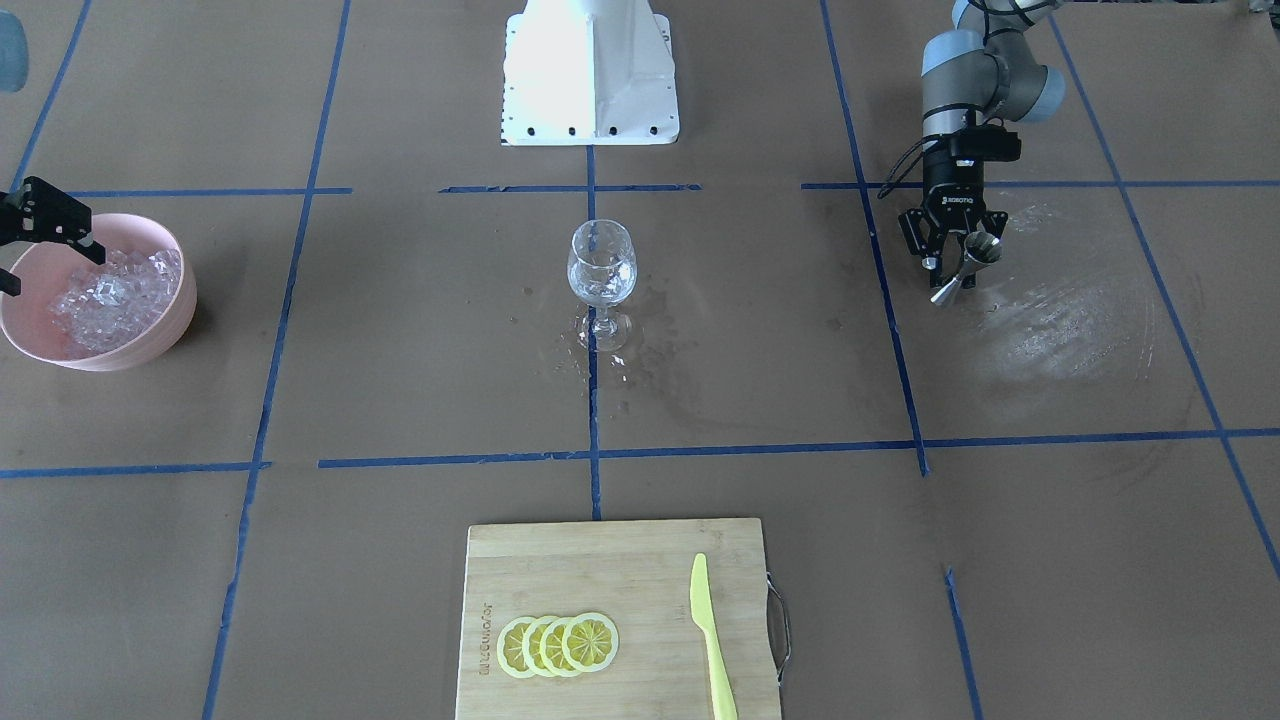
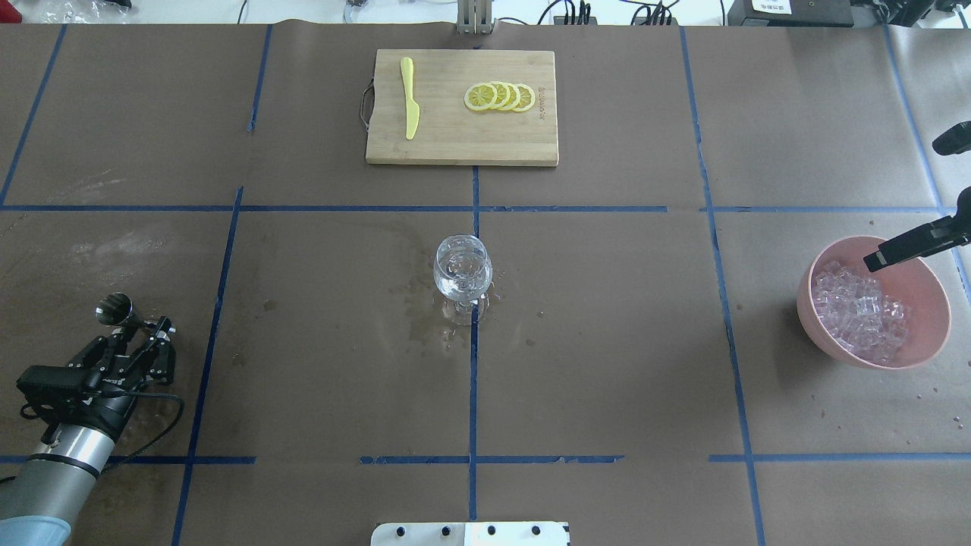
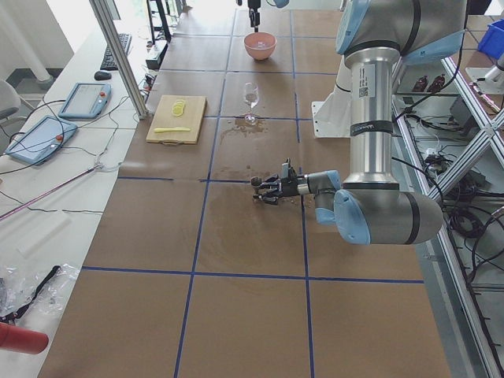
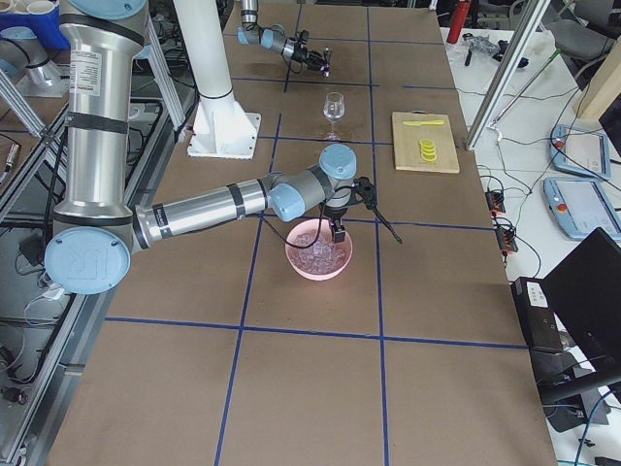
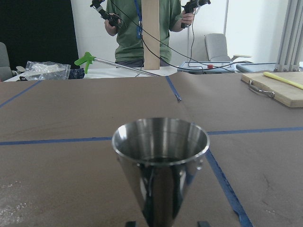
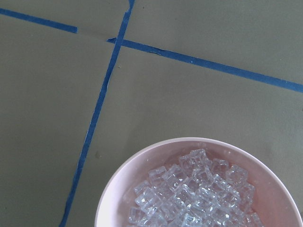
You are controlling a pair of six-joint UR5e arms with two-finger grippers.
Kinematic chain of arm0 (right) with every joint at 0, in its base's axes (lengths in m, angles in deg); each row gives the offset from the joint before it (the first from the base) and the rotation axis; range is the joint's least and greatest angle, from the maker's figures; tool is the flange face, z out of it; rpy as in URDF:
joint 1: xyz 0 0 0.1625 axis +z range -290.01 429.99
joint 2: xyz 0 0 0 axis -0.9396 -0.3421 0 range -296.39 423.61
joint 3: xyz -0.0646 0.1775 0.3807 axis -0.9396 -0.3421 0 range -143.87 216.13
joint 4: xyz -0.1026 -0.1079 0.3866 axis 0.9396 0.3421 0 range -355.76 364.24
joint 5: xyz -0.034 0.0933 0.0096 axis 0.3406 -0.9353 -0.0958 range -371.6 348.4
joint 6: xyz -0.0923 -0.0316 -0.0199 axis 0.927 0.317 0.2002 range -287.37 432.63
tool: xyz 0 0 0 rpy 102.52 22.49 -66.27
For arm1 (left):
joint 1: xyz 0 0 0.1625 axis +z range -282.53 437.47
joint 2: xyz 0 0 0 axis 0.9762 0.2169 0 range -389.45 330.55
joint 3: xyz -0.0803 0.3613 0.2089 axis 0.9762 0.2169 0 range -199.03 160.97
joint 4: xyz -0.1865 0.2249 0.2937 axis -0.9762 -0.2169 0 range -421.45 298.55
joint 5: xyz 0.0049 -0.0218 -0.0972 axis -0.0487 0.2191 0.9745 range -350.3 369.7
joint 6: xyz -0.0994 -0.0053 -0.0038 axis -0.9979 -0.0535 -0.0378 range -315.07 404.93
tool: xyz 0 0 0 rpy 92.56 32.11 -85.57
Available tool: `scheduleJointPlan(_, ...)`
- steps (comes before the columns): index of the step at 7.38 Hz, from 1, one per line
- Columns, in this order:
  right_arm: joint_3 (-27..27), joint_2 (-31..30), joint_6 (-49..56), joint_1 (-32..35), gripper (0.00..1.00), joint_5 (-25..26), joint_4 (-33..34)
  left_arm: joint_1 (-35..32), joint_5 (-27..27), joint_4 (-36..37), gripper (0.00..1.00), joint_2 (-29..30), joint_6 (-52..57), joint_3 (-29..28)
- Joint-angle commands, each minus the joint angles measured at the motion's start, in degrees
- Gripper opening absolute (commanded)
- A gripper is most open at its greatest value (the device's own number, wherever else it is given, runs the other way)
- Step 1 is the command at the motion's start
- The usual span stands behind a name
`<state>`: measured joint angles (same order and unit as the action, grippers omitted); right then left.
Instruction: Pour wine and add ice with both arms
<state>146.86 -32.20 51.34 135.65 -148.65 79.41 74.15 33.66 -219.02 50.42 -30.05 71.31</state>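
2 jobs in play: the left gripper point(image 1: 950, 275) pinches the jigger point(image 1: 968, 262) well apart from the glass point(image 1: 601, 250), which seems to hold the wine point(image 1: 601, 288), while the right gripper point(image 1: 52, 255), jaws wide open, hovers over the ice point(image 1: 115, 295) in the bowl point(image 1: 150, 345), probably needing a descent onto 1 cube.

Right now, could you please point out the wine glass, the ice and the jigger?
wine glass point(image 1: 601, 265): front-facing view, on its bowl.
ice point(image 6: 199, 189): right wrist view, on the heap's middle.
jigger point(image 5: 161, 177): left wrist view, on its upper cone.

- Pale pink round bowl point(image 1: 150, 340); clear, glassy-white ice cubes point(image 1: 110, 290)
- Brown paper table cover point(image 1: 400, 330), gridded with blue tape lines point(image 1: 267, 400)
- Light bamboo cutting board point(image 1: 600, 570); yellow lemon slices point(image 1: 558, 645); yellow-green plastic knife point(image 1: 712, 640)
- Shiny silver steel jigger point(image 5: 161, 161)
- Colourless wine glass point(image 1: 601, 270)
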Motion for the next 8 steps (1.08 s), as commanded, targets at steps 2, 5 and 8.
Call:
scheduleJointPlan(2,-0.1,0.0,-0.1,0.0,1.00,0.0,0.1,-0.7,-0.1,-0.2,0.59,-0.1,0.4,0.3)
scheduleJointPlan(5,0.0,0.0,-0.1,0.0,1.00,0.0,0.0,-0.8,-0.1,-0.3,0.40,0.2,0.4,0.4)
scheduleJointPlan(8,0.0,0.0,-0.1,0.0,1.00,0.1,0.0,-1.2,0.0,-8.6,0.00,0.2,0.4,0.5)
